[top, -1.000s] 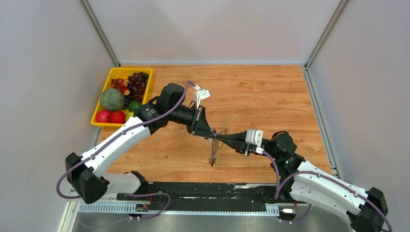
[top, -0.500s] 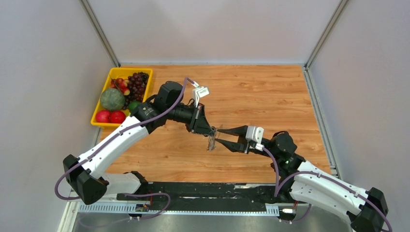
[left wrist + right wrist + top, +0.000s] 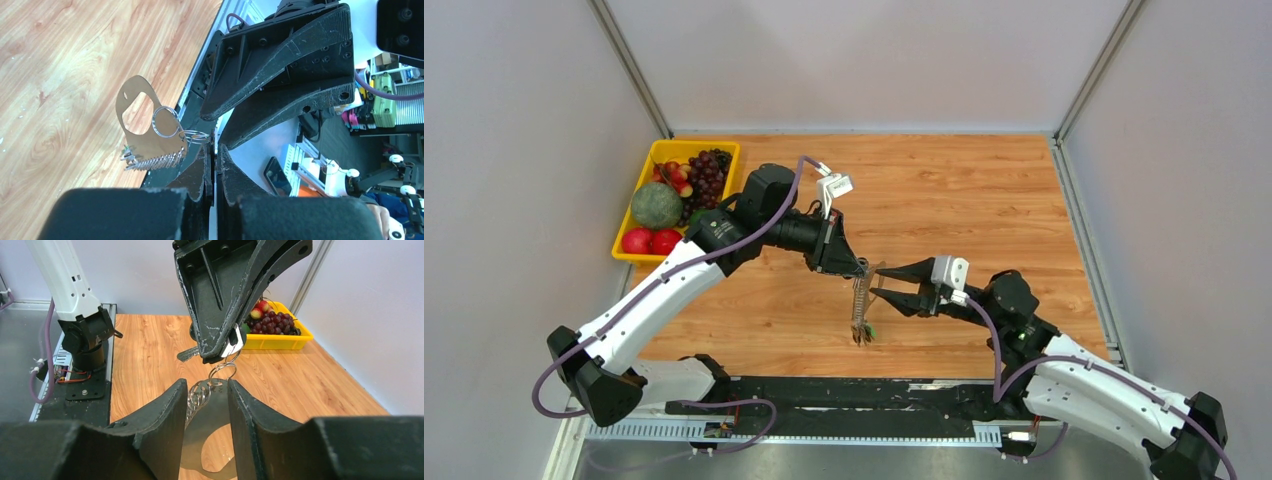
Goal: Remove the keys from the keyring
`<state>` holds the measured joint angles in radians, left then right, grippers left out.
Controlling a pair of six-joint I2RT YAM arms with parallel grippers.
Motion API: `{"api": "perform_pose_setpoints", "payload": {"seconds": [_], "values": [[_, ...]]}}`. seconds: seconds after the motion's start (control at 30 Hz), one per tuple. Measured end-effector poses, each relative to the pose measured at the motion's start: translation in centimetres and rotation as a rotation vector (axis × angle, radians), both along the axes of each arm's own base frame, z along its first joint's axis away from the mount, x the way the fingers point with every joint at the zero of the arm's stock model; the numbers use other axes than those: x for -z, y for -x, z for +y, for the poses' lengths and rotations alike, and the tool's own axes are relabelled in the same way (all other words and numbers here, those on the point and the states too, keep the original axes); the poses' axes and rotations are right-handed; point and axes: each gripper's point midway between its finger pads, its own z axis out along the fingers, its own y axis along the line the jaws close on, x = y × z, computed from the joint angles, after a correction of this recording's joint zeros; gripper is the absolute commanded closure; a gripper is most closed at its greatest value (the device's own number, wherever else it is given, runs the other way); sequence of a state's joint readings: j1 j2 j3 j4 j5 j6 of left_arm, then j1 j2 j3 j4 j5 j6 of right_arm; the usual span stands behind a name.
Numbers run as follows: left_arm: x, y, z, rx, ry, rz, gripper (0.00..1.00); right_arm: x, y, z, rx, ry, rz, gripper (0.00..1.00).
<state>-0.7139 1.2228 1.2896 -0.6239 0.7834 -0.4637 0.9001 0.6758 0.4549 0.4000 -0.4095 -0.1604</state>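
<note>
The keyring is a flat grey-brown oval loop with a big cutout, hanging from small silver split rings. My left gripper is shut on one of those rings and holds the bunch above the table. A silver coil spring runs along the loop's lower edge, with a small clump of keys at its end, one with a green head. From above, the bunch dangles below the left gripper. My right gripper stands open just right of it. In the right wrist view the loop and rings hang between the open right gripper fingers, which seem apart from them.
A yellow tray of grapes, apples and other fruit stands at the table's far left, also seen as the yellow tray. Grey walls close in three sides. A black rail with the arm bases runs along the near edge.
My right gripper has opened and let go of the bunch, which now hangs straight down from the left gripper. The left arm has drifted slightly left.
</note>
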Motion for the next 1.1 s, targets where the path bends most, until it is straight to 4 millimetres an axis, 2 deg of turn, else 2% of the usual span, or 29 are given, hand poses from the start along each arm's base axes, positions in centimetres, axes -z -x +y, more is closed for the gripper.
{"api": "perform_pose_setpoints", "payload": {"seconds": [0.33,0.6,0.7,0.77,0.87,1.1], "values": [[0.0,0.0,0.0,-0.001,0.0,0.006,1.0,0.1,-0.6,0.9,-0.006,0.007,0.039,0.6],[-0.2,0.2,-0.2,0.008,0.022,0.01,1.0,0.3,-1.2,1.4,0.008,0.013,0.056,0.65],[-0.1,0.3,-0.3,0.015,0.029,0.02,1.0,0.2,-1.4,1.4,0.018,0.011,0.058,0.72],[0.1,0.3,-0.3,0.017,0.032,0.022,1.0,0.2,-1.5,1.3,0.022,0.011,0.059,0.85],[0.0,0.1,-0.4,0.011,0.039,0.013,1.0,0.3,-1.4,1.3,0.021,0.014,0.061,0.98],[-0.2,0.2,-0.2,0.002,0.037,0.006,1.0,-0.1,-1.3,0.9,0.03,0.011,0.045,1.0]]}}
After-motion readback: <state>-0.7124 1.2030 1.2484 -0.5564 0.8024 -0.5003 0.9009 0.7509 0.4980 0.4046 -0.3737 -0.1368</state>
